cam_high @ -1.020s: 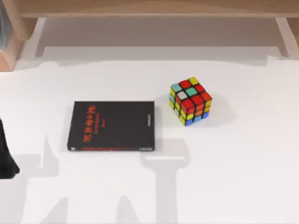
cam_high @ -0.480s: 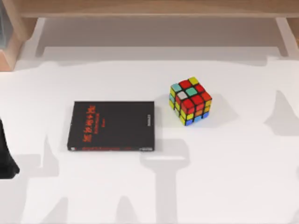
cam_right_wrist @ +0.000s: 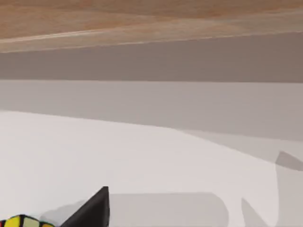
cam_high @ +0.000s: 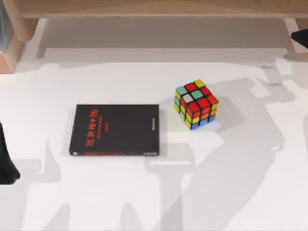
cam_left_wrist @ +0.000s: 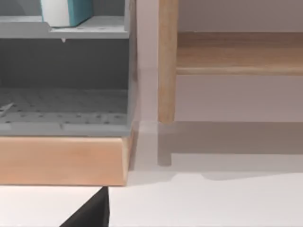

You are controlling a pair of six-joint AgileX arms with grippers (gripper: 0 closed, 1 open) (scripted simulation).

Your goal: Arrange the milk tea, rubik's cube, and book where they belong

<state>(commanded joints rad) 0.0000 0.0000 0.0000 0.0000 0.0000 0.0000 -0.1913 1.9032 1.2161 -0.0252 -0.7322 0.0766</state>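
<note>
The book (cam_high: 114, 130) lies flat on the white table, left of centre, black cover up with red lettering. To its right, slightly farther back, sits the rubik's cube (cam_high: 196, 104); a yellow sliver of the cube (cam_right_wrist: 21, 221) shows in the right wrist view. My left arm (cam_high: 6, 161) is parked at the table's left edge. A dark part of my right arm (cam_high: 301, 34) shows at the far right, by the shelf. A white and teal container (cam_left_wrist: 64, 10) stands on a grey rack; I cannot tell if it is the milk tea.
A wooden shelf (cam_high: 159, 8) runs along the back of the table on posts (cam_left_wrist: 166, 61). A grey rack on a wooden base (cam_left_wrist: 61, 158) stands at the back left. Open white table (cam_high: 231, 192) lies in front of the book and cube.
A dark part of my right arm has come into the top view at the far right. Its shadow has spread across the right side of the table. Book, cube and left arm have not moved.
</note>
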